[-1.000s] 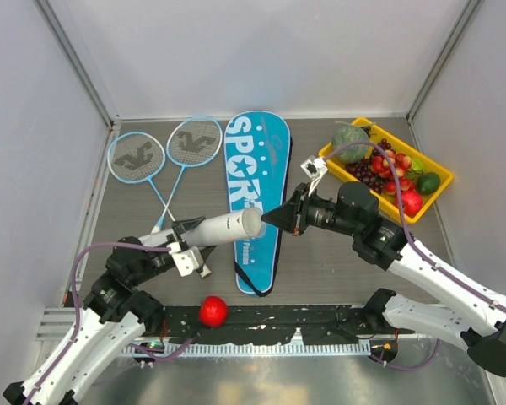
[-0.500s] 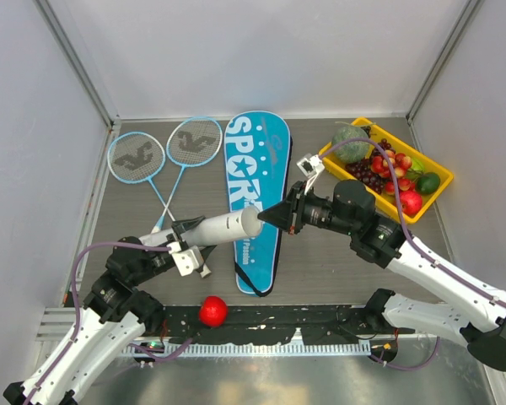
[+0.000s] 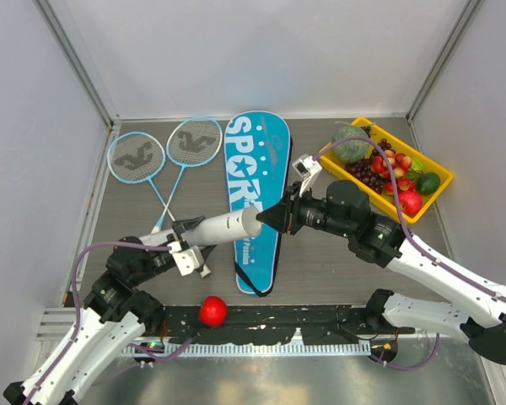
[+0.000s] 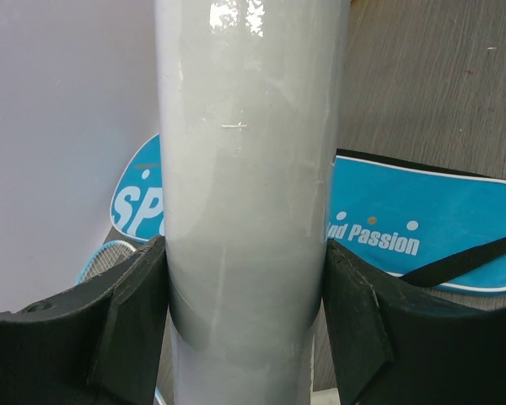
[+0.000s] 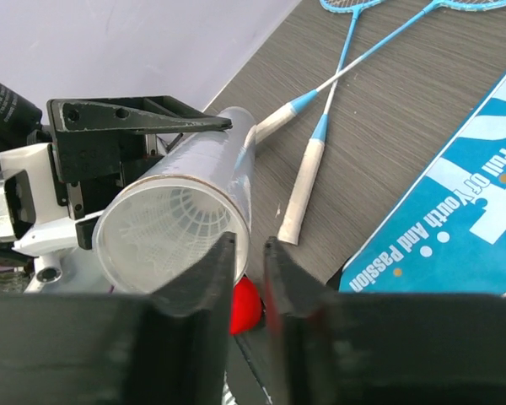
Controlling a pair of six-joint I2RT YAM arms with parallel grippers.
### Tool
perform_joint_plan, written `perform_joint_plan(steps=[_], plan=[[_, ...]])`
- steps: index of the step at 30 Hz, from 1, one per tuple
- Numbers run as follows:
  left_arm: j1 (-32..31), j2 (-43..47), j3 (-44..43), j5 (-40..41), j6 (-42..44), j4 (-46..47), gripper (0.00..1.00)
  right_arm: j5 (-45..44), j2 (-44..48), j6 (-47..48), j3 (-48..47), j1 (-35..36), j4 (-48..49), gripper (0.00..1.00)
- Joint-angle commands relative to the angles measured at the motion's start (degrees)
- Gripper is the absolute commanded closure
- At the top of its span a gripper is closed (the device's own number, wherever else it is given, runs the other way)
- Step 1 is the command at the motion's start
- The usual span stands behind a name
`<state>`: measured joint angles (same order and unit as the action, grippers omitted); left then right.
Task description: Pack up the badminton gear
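Two claws meet: our left claw [image 4: 246,287] pinches the white cardboard tube [image 3: 228,225] above the surface [image 3: 320,261]; our right claw [image 5: 250,263], nearly pressed together, sits at its mouth. Only the right wrist shows a shuttlecock [image 5: 164,229] inside. Beyond lie the SPORT cover [image 3: 255,177] and rackets [image 3: 140,157].

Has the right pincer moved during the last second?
Yes. The right pincer has shifted slightly left, away from the yellow tray, toward the open end of the white tube.

Rackets [image 3: 194,142] left of cover [image 3: 255,160], tray [image 3: 415,152] right
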<state>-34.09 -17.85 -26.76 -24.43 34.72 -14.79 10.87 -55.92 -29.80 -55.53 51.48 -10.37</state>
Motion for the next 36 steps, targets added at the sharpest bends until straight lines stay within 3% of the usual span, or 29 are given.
perform_joint_plan(steps=[1, 5, 7, 22, 28, 36], plan=[[0.0, -0.3, -1.1, -0.7, 0.3, 4.5, 0.87, -2.5, -0.2, 0.5, -3.0, 0.5, -1.0, 0.67], [0.0, 0.2, -1.1, -0.8, 0.3, 4.4, 0.87, -2.7, 1.5, 0.2, -2.7, 0.5, -0.4, 0.43], [0.1, 0.2, -1.0, -1.0, 0.3, 4.4, 0.87, -2.9, 2.1, 0.5, -2.7, 0.5, -0.2, 0.37], [0.0, 0.6, -1.2, -3.1, -0.5, 5.6, 0.88, 6.1, -4.2, 0.5, -1.3, 0.4, 5.5, 0.37], [0.1, -0.3, -1.4, -5.0, -1.4, 8.1, 0.90, 6.7, -6.4, 0.1, -1.2, 0.5, 5.0, 0.42], [0.0, 0.3, -1.6, -6.9, 3.3, 9.5, 0.93, 13.8, -7.7, 0.0, -0.9, 0.4, 2.9, 0.49]])
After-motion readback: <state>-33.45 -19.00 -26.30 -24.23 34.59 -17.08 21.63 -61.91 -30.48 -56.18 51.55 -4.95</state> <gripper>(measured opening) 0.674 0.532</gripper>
